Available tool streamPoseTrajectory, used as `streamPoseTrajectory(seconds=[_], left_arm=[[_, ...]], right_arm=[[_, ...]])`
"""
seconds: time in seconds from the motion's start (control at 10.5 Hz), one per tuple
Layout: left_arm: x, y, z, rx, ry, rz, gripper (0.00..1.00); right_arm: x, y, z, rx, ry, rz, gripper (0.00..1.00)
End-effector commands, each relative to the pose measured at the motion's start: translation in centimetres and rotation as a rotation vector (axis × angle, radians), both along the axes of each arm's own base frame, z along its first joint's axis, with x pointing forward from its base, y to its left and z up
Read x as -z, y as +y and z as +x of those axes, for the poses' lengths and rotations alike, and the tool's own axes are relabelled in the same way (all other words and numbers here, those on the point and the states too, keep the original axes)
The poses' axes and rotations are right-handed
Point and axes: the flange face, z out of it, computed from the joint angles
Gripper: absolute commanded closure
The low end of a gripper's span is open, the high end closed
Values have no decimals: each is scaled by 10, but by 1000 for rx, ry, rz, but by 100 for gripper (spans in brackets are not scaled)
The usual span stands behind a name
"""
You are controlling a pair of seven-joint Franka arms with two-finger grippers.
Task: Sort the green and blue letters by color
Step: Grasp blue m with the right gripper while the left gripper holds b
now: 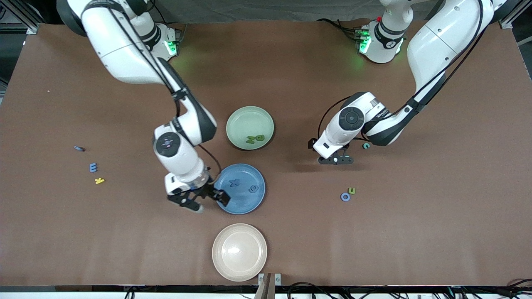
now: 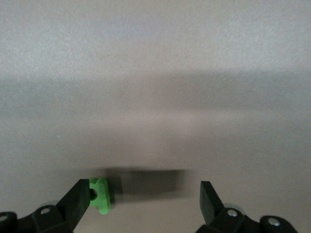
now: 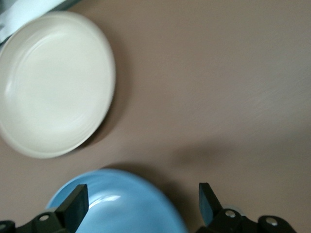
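Right gripper stands over the rim of the blue plate, jaws spread wide, nothing held. Two blue letters lie in that plate; two green letters lie in the green plate (farther from the camera). Left gripper is low over bare table, jaws wide and empty, a green letter just beside one finger. A cream plate sits nearest the camera.

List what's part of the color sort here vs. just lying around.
Job: green plate holding two green letters; blue plate holding two blue letters; loose blue E, blue ring, green piece, green letter by the left gripper.
Lying about: yellow letter, cream plate.
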Motion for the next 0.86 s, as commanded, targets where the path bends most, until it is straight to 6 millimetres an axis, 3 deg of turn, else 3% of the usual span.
streamPoseTrajectory(seconds=[0.0, 0.19, 0.48, 0.76], left_arm=[[-3, 17, -8, 6, -30, 1, 0], [-4, 19, -7, 4, -31, 2, 0], [-1, 24, -8, 3, -25, 5, 0], [1, 29, -8, 9, -21, 8, 0]], right_arm=[[-12, -110, -9, -38, 43, -73, 0], [-6, -180, -14, -150, 185, -160, 0], [-25, -278, -19, -269, 274, -214, 0], [-35, -365, -45, -419, 278, -229, 0]])
